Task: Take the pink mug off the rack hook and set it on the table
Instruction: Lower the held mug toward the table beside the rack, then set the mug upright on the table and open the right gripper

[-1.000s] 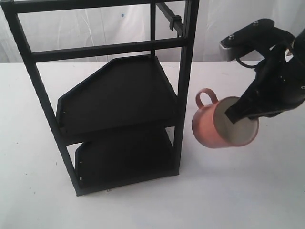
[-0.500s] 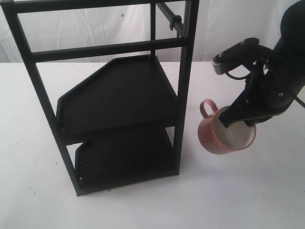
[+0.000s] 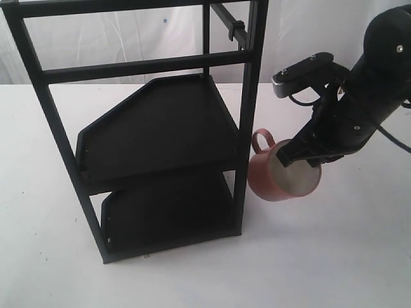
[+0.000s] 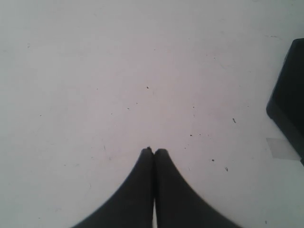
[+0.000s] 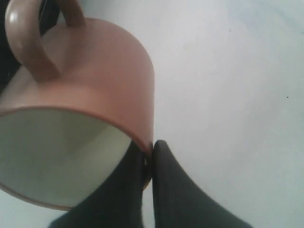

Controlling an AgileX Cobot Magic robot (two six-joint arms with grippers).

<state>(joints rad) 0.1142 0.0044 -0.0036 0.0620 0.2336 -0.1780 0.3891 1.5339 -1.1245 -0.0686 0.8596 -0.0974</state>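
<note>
The pink mug hangs tilted just above the white table, close to the rack's front right post, its handle toward the rack. My right gripper is shut on its rim, one finger inside the cream interior and one outside; in the right wrist view the pink mug fills the left half of the frame with the right gripper pinching its wall. The rack hook, bare, sticks out at the top of the black frame. My left gripper is shut on nothing over bare table, outside the exterior view.
The tall black rack with two shelves stands left of the mug; its right post is almost touching the mug's handle. A dark rack corner edges the left wrist view. White tabletop lies in front and to the right.
The right gripper has carried the mug down and left toward the rack post, and the mug is still strongly tilted. The left gripper is unchanged.
</note>
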